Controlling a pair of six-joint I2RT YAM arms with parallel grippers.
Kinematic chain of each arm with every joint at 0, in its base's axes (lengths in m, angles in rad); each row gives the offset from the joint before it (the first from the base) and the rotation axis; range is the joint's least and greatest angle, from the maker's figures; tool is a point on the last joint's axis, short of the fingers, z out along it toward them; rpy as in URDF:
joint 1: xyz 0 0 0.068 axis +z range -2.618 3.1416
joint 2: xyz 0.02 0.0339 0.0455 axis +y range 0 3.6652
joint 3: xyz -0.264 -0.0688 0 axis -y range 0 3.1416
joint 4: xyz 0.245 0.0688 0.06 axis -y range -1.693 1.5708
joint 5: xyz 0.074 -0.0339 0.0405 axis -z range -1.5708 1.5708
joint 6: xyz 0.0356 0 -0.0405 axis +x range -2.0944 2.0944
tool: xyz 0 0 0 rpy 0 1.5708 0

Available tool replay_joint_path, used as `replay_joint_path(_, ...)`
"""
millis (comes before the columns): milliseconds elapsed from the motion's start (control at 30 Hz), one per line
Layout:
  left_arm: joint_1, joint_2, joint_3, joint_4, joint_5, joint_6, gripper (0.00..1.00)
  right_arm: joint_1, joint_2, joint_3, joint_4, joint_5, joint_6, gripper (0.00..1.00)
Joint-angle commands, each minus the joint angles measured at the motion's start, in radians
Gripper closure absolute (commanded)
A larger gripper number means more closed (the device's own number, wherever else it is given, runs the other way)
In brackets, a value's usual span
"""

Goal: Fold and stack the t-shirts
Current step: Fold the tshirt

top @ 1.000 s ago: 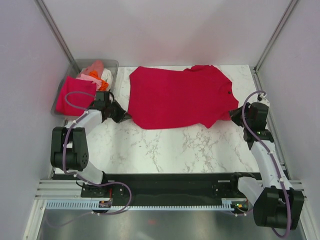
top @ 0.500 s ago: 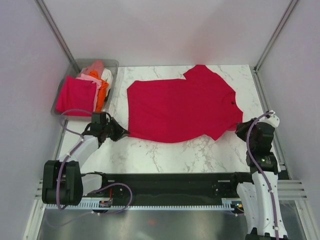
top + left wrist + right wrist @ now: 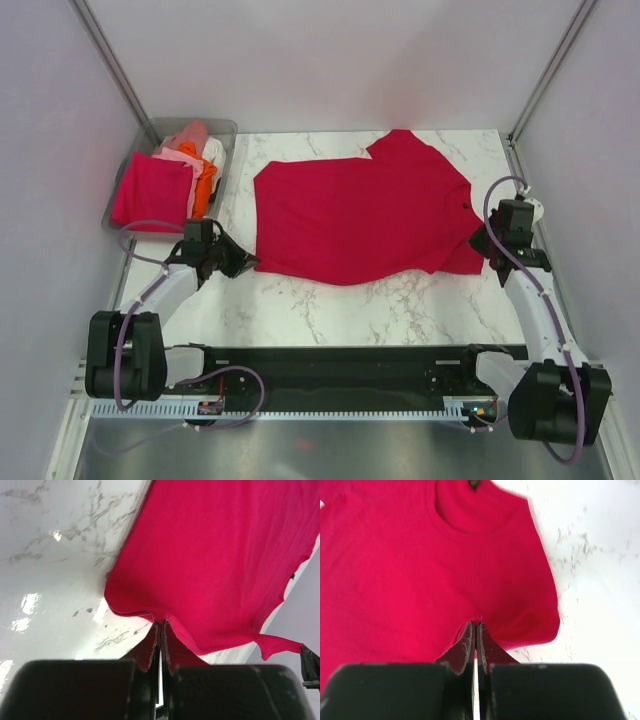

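**Pinching the crimson t-shirt at two edges**

You have the crimson t-shirt spread nearly flat across the marble worktop, with its collar toward the right arm and its hem toward the left arm.

Your left gripper is closed on the near hem corner. The left wrist view shows its fingers pressed together with a fold of red cloth between them, raised slightly off the worktop.

Your right gripper is likewise clamped on the shirt, pinching a small ridge of cloth just below the collar, beside the near sleeve.

At the far left corner sits the grey bin. It holds a folded magenta-pink t-shirt, with an orange t-shirt, a pale pink t-shirt and a white t-shirt bunched beside it.
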Motion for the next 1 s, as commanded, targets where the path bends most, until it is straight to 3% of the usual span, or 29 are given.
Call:
replay_joint_path(0, 0.003, 0.020, 0.082, 0.026, 0.009, -0.081, 0.98, -0.002, 0.051, 0.121, 0.065, 0.057, -0.030, 1.00)
replay_joint_path(267, 0.011, 0.058, 0.142, 0.027, -0.027, -0.172, 0.98, 0.001, 0.221, 0.261, 0.069, 0.034, -0.042, 1.00)
replay_joint_path(967, 0.036, 0.259, 0.289, 0.084, -0.057, -0.219, 0.98, 0.101, 0.598, 0.578, 0.069, 0.110, -0.033, 1.00)
